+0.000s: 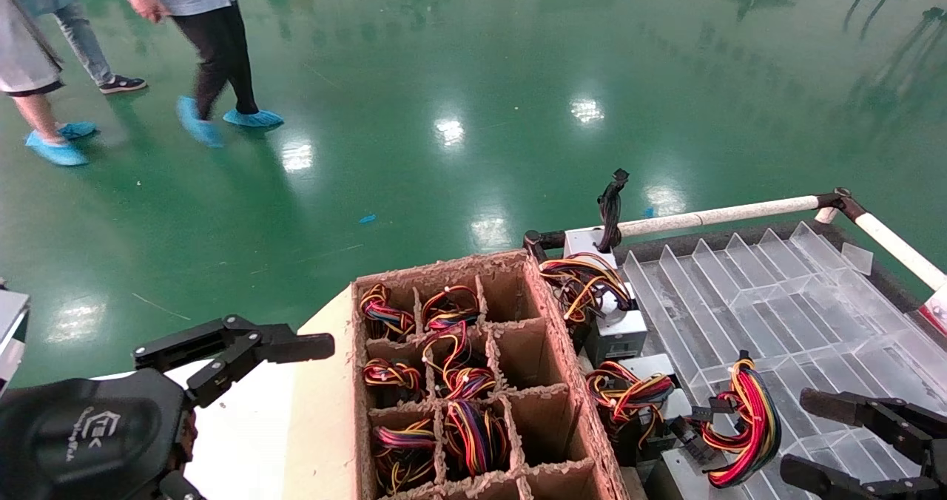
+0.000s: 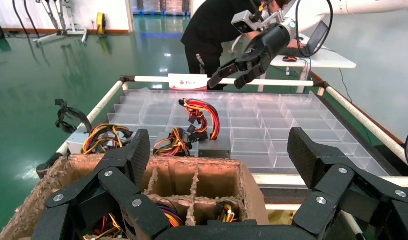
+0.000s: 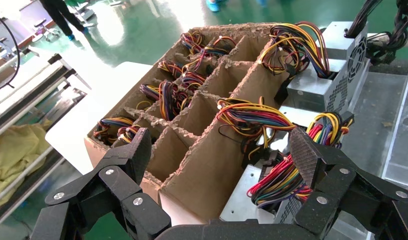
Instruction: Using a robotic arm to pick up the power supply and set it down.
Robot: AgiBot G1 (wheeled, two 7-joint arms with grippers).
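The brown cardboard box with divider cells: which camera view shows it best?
The head view shows the brown cardboard box best, looking down into its wire-filled cells. The right wrist view shows it slanted from one side; the left wrist view shows only one end behind the left gripper.

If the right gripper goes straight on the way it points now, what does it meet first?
Probably the wire bundle of the nearest power supply, which lies ahead of the open right gripper fingers; depth is unclear.
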